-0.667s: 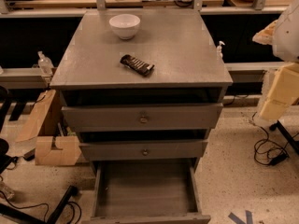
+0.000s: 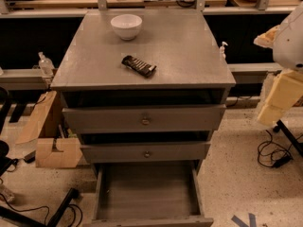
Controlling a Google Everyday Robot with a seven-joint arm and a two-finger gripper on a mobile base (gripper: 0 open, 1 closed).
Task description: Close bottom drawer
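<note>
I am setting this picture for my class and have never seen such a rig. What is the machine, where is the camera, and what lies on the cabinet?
There is one camera view, looking down at a grey cabinet from the front. The machine is a wheeled robot with one arm. Only part of it shows, at the right edge, with its gripper beside the cabinet and touching nothing on it. On top lie a white bowl and a dark snack bar. The bottom drawer is pulled out and looks empty.
</note>
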